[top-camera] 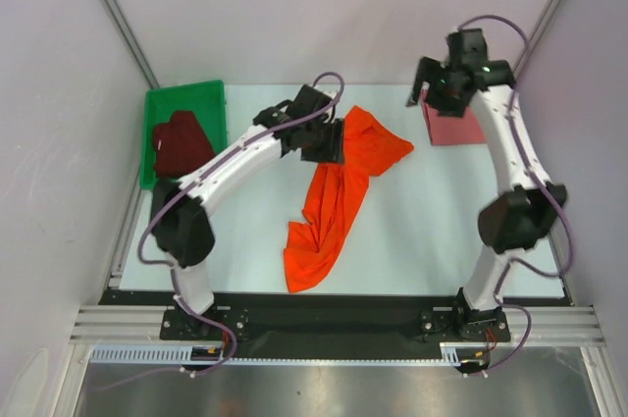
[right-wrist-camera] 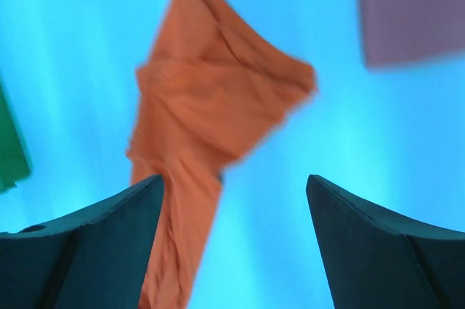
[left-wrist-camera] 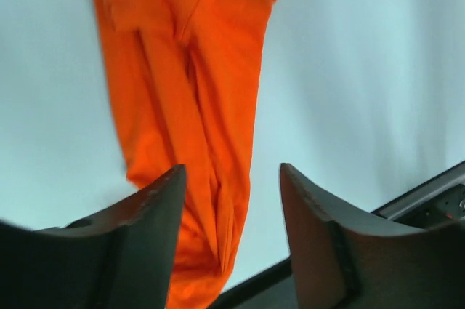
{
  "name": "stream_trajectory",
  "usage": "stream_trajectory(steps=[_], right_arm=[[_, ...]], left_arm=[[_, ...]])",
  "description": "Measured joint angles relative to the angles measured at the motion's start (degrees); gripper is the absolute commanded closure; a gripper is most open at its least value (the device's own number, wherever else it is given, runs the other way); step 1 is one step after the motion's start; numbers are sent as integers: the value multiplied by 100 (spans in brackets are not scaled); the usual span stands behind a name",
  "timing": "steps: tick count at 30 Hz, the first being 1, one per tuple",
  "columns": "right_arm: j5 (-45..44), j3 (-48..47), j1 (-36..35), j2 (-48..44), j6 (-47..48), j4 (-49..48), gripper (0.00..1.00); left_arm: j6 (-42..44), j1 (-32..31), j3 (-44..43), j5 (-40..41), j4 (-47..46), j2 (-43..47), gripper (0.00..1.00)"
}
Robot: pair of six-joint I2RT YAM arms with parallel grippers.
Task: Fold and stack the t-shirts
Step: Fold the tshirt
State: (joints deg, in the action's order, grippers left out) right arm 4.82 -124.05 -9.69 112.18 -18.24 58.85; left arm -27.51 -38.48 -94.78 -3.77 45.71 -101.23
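Note:
The orange t-shirt (top-camera: 329, 206) lies crumpled in a long strip down the middle of the table. It also shows in the left wrist view (left-wrist-camera: 182, 91) and the right wrist view (right-wrist-camera: 211, 98). My left gripper (top-camera: 331, 146) hovers over its upper part, open and empty (left-wrist-camera: 231, 169). The pink t-shirt (top-camera: 457, 129) lies folded flat at the back right and shows in the right wrist view (right-wrist-camera: 410, 11). My right gripper (top-camera: 430, 95) is raised beside it, open and empty (right-wrist-camera: 234, 178). The maroon t-shirt (top-camera: 183, 142) lies bunched in the bin.
The green plastic bin (top-camera: 186, 103) stands at the back left of the table; its corner shows in the right wrist view (right-wrist-camera: 11, 150). The table's dark near edge (left-wrist-camera: 421, 193) shows beyond the orange shirt's lower end. Grey walls enclose the table.

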Motion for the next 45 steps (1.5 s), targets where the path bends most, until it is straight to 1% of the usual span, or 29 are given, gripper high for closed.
stream_trajectory(steps=[1, 2, 4, 5, 7, 9, 12, 13, 14, 17, 21, 25, 28, 31, 33, 34, 36, 39, 42, 45], right_arm=[[-79, 411, 74, -378, -20, -28, 15], [-164, 876, 153, -828, -61, 74, 16], [-278, 1790, 267, -1681, -120, 210, 16], [-317, 2076, 302, -1954, -129, 297, 16], [-426, 2603, 348, -2483, -153, 476, 16], [-487, 3099, 376, -2949, -168, 581, 15], [-557, 3628, 402, -3460, -170, 723, 15], [-573, 3792, 409, -3611, -173, 772, 15], [-586, 3934, 411, -3744, -177, 811, 15], [-588, 4301, 411, -4037, -254, 892, 15], [-584, 4601, 389, -4194, -321, 938, 15], [-590, 4806, 177, -4225, -450, 898, 15], [-595, 4944, -118, -4225, -629, 846, 15], [-603, 5036, -413, -4223, -833, 791, 14], [-614, 5042, -549, -4221, -931, 772, 14], [-627, 5042, -599, -4218, -984, 752, 14], [-680, 5042, -651, -4194, -1071, 723, 14], [-748, 5042, -702, -4107, -1196, 699, 14], [-791, 5042, -787, -3956, -1325, 649, 14], [-820, 5042, -1073, -3685, -1429, 525, 13]], left_arm=[[101, 28, -229, -52, -57, -223, 47], [212, 68, -533, -116, -127, -531, 54], [382, 107, -1082, -210, -361, -1104, 62], [459, 114, -1346, -254, -444, -1403, 66], [575, 111, -1860, -299, -627, -1963, 68], [643, 111, -2223, -315, -778, -2437, 74], [686, 109, -2874, -378, -916, -3200, 80], [686, 109, -3010, -402, -975, -3403, 83], [678, 105, -3086, -420, -1036, -3563, 83], [645, 105, -3123, -461, -1158, -3930, 84], [553, 105, -3123, -503, -1331, -4194, 82], [332, 146, -3143, -693, -1692, -4369, 81], [7, 203, -3486, -940, -1976, -4719, 82], [-496, 352, -3982, -1379, -2306, -5222, 82], [-903, 492, -4207, -1655, -2643, -5477, 85], [-1132, 570, -4332, -1786, -2811, -5613, 92], [-1488, 723, -4557, -1952, -3099, -5866, 98], [-2074, 1025, -4710, -2199, -3665, -6153, 94], [-2413, 1303, -4846, -2173, -4113, -6334, 92], [-2671, 1639, -5003, -2055, -4481, -6492, 89]])
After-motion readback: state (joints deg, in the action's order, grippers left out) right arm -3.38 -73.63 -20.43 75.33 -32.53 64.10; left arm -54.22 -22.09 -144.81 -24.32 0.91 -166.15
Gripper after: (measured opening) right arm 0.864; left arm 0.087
